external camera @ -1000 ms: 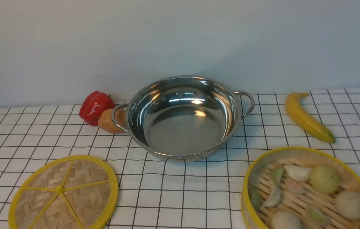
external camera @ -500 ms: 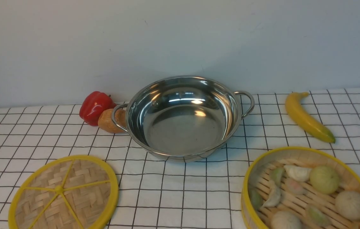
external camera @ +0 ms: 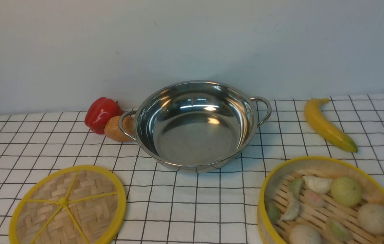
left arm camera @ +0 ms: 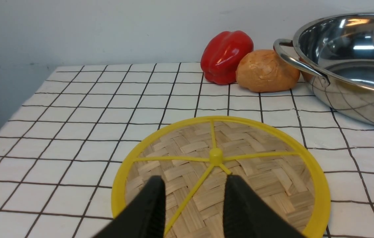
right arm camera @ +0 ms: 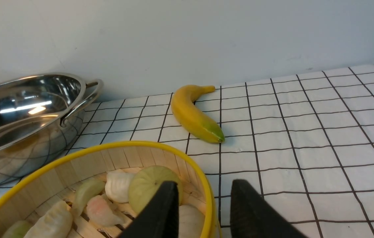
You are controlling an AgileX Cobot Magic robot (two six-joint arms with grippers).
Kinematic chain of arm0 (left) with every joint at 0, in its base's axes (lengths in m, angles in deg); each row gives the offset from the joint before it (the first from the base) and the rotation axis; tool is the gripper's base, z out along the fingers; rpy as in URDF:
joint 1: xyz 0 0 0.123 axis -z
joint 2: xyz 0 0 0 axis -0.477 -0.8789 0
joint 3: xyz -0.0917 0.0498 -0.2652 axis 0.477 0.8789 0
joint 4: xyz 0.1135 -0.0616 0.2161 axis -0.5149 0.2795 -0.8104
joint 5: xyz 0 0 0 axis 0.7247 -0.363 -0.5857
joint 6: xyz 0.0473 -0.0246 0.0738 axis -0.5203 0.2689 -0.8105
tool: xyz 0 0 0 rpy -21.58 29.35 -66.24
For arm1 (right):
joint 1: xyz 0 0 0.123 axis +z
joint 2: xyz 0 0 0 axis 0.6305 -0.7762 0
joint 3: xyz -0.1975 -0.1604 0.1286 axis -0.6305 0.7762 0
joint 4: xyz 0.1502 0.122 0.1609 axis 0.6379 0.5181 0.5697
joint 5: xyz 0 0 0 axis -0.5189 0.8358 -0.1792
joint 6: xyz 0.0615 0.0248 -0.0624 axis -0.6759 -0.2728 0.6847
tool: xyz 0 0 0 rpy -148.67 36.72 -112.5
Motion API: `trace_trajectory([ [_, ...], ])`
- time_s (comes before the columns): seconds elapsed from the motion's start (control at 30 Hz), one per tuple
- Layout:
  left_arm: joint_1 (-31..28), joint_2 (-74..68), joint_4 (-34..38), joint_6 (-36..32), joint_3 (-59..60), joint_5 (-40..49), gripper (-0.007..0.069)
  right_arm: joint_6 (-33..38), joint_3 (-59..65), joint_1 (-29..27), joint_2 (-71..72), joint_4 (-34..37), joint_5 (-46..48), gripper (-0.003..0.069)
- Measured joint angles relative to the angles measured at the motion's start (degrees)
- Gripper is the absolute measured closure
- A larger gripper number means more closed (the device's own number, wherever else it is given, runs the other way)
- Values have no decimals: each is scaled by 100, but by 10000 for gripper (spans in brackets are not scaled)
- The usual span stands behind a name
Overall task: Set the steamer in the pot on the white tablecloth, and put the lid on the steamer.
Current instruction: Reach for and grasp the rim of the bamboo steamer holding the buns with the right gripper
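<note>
**Nothing stirs: both arms poised, steamer yet to go**

No change from a second ago, so the task has not started. Lower left, the lid [external camera: 67,205] lies flat on the white tablecloth [external camera: 195,210]. The left pincer [left arm camera: 194,181] hovers over it, tips apart, holding nothing. Further back, a red pepper [external camera: 101,113] and a brown lump [external camera: 115,128] crowd the left handle of the pot [external camera: 195,135], so that side is worth watching. Centre frame, that pot stands bare, its mouth unobstructed. Upper right, a banana [external camera: 326,125] lies well clear. Lower right, the steamer [external camera: 314,158] waits with its dumplings [external camera: 317,184], well apart from the pot. The right pincer [right arm camera: 205,185], tips apart, lines up with its yellow rim. My call: the steamer lifts first.
</note>
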Motion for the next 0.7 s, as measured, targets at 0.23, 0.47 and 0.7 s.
trace_trajectory([
  [0.23, 0, 0, 0, 0, 0, 0, 382, -86, 0, 0, 0, 233, -505, 416],
  [0.47, 0, 0, 0, 0, 0, 0, 382, -88, -274, 0, -24, 254, -431, 416],
  [0.7, 0, 0, 0, 0, 0, 0, 382, -21, -1540, 0, -1037, 254, -36, 416],
])
